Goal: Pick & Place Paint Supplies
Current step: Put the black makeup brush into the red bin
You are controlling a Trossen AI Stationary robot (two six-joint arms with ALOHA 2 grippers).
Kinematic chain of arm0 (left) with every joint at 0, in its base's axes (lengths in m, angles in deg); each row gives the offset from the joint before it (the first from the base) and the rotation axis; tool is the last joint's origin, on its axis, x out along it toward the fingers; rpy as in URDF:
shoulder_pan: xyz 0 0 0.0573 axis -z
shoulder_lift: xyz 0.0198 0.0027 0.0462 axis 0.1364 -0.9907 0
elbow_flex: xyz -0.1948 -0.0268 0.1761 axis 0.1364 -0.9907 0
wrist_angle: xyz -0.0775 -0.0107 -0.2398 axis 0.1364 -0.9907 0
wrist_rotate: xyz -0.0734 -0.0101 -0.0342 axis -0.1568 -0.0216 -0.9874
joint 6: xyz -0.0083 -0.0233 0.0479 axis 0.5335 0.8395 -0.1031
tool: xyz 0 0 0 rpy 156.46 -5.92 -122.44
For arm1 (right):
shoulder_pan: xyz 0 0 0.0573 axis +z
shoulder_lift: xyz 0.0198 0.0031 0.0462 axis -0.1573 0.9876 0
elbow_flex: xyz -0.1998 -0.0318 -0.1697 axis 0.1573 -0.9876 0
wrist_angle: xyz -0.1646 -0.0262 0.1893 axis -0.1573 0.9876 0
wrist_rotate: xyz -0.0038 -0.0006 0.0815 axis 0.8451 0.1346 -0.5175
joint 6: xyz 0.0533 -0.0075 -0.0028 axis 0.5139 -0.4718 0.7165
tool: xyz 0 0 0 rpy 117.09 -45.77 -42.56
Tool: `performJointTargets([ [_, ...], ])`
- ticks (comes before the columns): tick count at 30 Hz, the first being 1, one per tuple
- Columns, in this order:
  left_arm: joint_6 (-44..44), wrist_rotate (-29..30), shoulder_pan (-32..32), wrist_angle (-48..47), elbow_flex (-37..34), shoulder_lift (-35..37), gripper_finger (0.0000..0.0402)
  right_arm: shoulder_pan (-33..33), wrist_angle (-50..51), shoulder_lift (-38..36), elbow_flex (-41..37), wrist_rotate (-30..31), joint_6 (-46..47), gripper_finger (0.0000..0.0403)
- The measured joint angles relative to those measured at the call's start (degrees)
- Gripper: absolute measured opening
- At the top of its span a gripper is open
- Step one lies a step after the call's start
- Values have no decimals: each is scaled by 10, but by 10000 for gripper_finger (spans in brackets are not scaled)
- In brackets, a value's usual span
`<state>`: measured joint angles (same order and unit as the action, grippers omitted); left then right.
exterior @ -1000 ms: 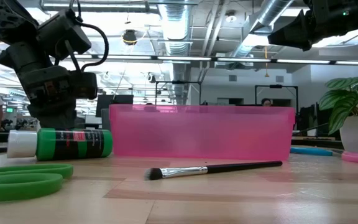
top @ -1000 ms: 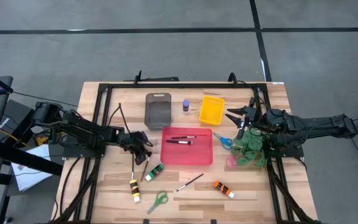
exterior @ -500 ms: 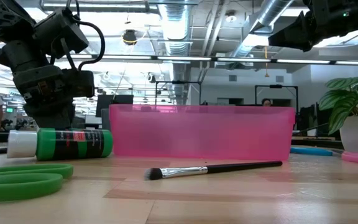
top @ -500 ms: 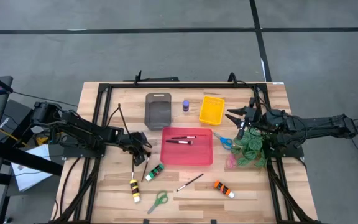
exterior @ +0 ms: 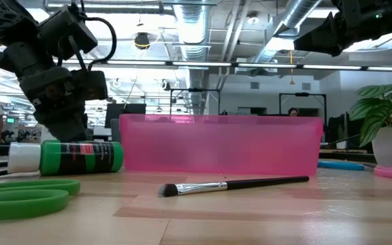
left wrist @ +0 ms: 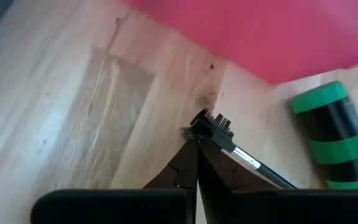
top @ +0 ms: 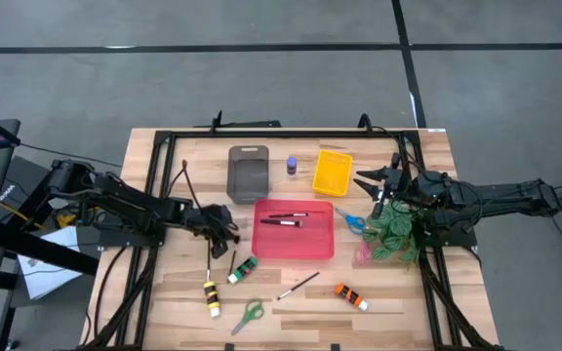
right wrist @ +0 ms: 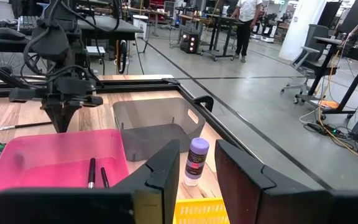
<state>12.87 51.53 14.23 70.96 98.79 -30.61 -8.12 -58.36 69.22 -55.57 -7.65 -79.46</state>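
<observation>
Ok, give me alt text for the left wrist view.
The left gripper, shut, pinches a dark brush near its bristle end above the wooden table. The red tray lies beyond, with a green paint tube beside it.

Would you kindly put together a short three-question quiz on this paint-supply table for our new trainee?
1. True or false: the left hand is shut on a brush.
2. How many brushes lie inside the red tray?
3. The purple bottle stands between which two things? A) grey tray and yellow tray B) green tube and orange tube C) plant and blue scissors

Key: 1 true; 2 two; 3 A.
</observation>
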Motion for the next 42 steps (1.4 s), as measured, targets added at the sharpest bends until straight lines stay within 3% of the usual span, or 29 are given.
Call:
performJointTargets([
  [10,-43,12,0,-28,1,109,0,0,0,0,0,0,0,98],
  [21,-82,41,0,-61,1,182,0,0,-3,0,0,0,0,98],
  [42,-179,77,-17,12,1,208,0,0,-4,0,0,0,0,98],
])
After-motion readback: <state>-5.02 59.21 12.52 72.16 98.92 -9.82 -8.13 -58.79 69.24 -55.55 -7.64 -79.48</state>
